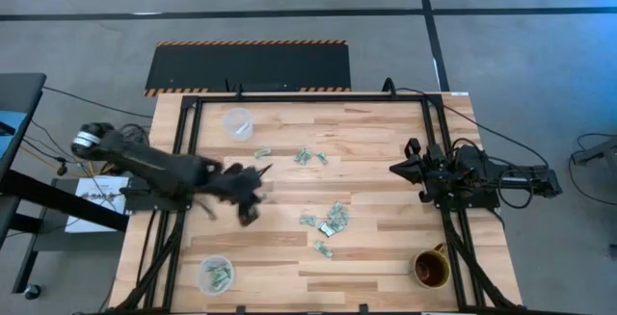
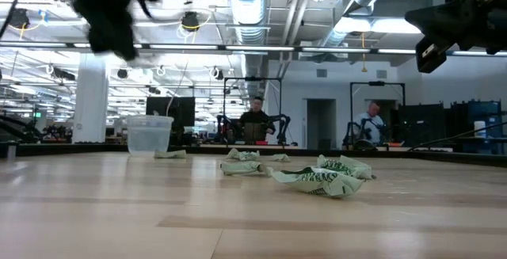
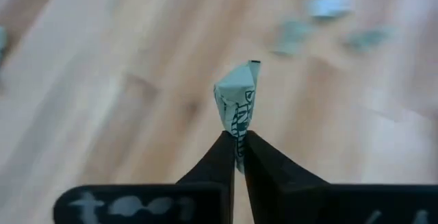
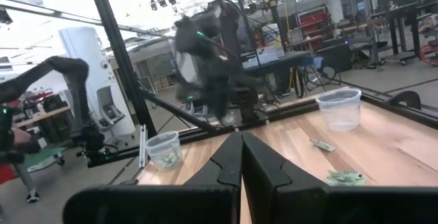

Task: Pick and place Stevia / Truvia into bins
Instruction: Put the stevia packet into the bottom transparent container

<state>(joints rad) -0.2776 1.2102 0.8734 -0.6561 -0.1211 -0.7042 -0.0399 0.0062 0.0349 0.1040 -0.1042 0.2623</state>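
1. The left gripper (image 1: 253, 197) sat mid-left of the high view, above bare wood, fingers clenched on one Stevia packet (image 3: 238, 104). In the left wrist view the packet stuck out past the fingertips, crumpled, with its long axis running along the finger line.
2. Key relation: the near bin (image 1: 216, 275), already holding packets, lay toward the lower left of the high view. The far bin (image 1: 237, 122), looking empty, lay toward the upper left. The held packet was roughly between them, over neither.
3. My read: drop-off was next, and either bin was reachable by the left arm alone.
4. The loose packets (image 1: 331, 219) were scattered around frame center, right of the left gripper.
5. Left arm stretched in from the left edge, wrist raised off the table.
6. The right gripper (image 1: 397, 168) was parked at the right side, fingers pressed together, holding nothing.
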